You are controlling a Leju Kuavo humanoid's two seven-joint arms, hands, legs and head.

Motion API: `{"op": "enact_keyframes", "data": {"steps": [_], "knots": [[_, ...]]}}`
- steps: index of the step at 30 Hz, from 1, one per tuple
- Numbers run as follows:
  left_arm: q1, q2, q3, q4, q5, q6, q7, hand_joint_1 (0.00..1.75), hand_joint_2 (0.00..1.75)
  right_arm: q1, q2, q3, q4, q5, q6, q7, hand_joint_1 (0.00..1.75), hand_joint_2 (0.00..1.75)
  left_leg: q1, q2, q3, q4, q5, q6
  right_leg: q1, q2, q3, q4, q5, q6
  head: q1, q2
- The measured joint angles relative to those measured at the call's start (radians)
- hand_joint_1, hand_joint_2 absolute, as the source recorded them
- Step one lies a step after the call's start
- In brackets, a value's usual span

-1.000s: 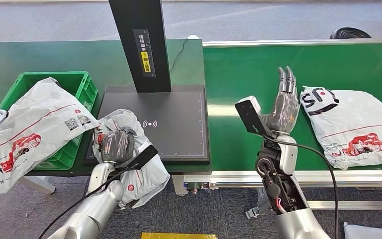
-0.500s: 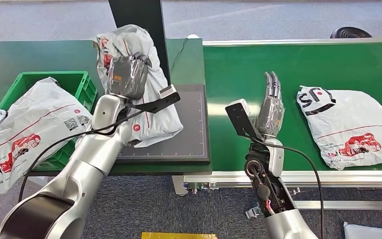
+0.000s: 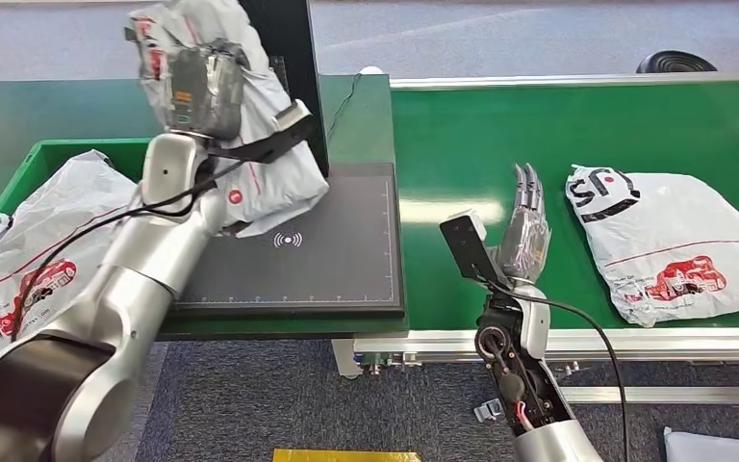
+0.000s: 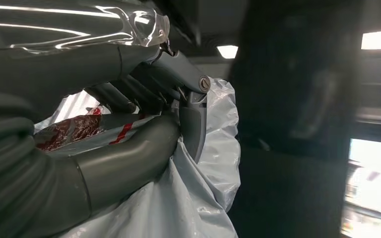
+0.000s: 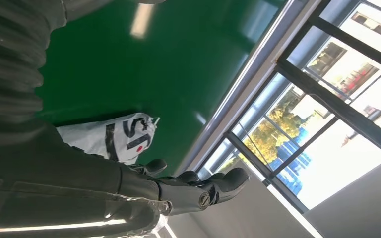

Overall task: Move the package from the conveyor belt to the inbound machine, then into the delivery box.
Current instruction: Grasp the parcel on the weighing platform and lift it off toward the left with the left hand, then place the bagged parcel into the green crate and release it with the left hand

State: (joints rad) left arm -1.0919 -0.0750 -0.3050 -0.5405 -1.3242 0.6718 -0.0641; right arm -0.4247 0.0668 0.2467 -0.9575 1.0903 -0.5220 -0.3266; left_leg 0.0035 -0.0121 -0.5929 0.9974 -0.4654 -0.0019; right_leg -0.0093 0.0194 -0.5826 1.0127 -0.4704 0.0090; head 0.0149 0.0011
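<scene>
Package [image 3: 250,125] has risen higher in the left hand [image 3: 197,87], which grips it; right hand [image 3: 524,226] spread, empty. Scanning done; next, swing toward green delivery box [image 3: 43,159] at 9 o'clock.

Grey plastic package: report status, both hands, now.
Left hand grips the crumpled grey plastic package, raised above the black scanner plate. Right hand open over the green belt. Black post close behind.

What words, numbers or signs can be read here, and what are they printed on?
Large black letters, seemingly "JS", turned: bag on the belt.
Wireless-wave sign, no words: black scanner plate.
Orange marks: back of the left hand, blurred.
Small black print and red graphic: bag in the green box, too small to read.
Red marks: bag held by the left hand, unreadable.
</scene>
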Motion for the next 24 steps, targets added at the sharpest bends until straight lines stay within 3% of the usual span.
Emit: {"op": "enact_keyframes", "data": {"steps": [6, 10, 15, 21, 22, 23, 24], "knots": [[-0.021, 0.189, 0.071, 0.029, 0.013, 0.021, 0.01, 1.44, 1.75, 0.064, -0.028, -0.025, -0.041, 0.0, -0.006, 0.011, 0.0, 1.75, 0.001, 0.002, 0.0, -0.001, 0.0, 0.0, 0.0, 0.001, -0.002, 0.001, 0.0, -0.001, 0.0, 0.0], [-0.02, 0.288, 0.123, 0.037, 0.013, 0.021, 0.021, 1.44, 1.75, 0.105, -0.041, -0.038, -0.082, 0.004, -0.002, 0.017, 0.0, 1.75, 0.001, 0.001, -0.001, -0.001, 0.0, 0.0, 0.0, 0.001, -0.002, 0.001, -0.001, -0.001, 0.0, 0.0], [0.0, 0.373, 0.18, 0.038, 0.021, 0.02, 0.01, 1.41, 1.75, 0.134, -0.045, -0.051, -0.121, 0.009, 0.013, 0.021, 0.0, 1.75, 0.0, 0.001, -0.002, -0.001, 0.0, 0.0, 0.0, 0.001, -0.003, 0.0, -0.001, -0.001, 0.0, 0.0], [0.024, 0.424, 0.224, 0.038, 0.029, 0.02, 0.0, 1.4, 1.75, 0.149, -0.045, -0.06, -0.155, 0.019, 0.019, 0.024, 0.0, 1.75, 0.0, 0.001, -0.002, -0.001, 0.0, 0.0, 0.0, 0.0, -0.003, 0.0, -0.001, -0.001, 0.0, 0.0], [0.027, 0.428, 0.228, 0.038, 0.029, 0.02, 0.0, 1.34, 1.75, 0.151, -0.045, -0.061, -0.159, 0.02, 0.02, 0.024, 0.0, 1.75, 0.0, 0.001, -0.002, -0.001, 0.0, 0.0, 0.0, 0.0, -0.003, 0.0, -0.001, -0.001, 0.0, 0.0], [0.031, 0.43, 0.232, 0.038, 0.031, 0.02, 0.0, 0.99, 1.75, 0.152, -0.045, -0.061, -0.163, 0.021, 0.021, 0.025, 0.0, 1.75, 0.0, 0.001, -0.002, -0.001, 0.0, 0.0, 0.0, 0.0, -0.003, 0.0, -0.001, -0.001, 0.0, 0.0], [0.034, 0.432, 0.236, 0.038, 0.033, 0.02, 0.0, 0.64, 1.31, 0.154, -0.045, -0.061, -0.167, 0.022, 0.023, 0.025, 0.0, 1.75, 0.0, 0.001, -0.002, -0.001, 0.0, 0.0, 0.0, 0.0, -0.003, 0.0, -0.001, -0.001, 0.0, 0.0]]}}
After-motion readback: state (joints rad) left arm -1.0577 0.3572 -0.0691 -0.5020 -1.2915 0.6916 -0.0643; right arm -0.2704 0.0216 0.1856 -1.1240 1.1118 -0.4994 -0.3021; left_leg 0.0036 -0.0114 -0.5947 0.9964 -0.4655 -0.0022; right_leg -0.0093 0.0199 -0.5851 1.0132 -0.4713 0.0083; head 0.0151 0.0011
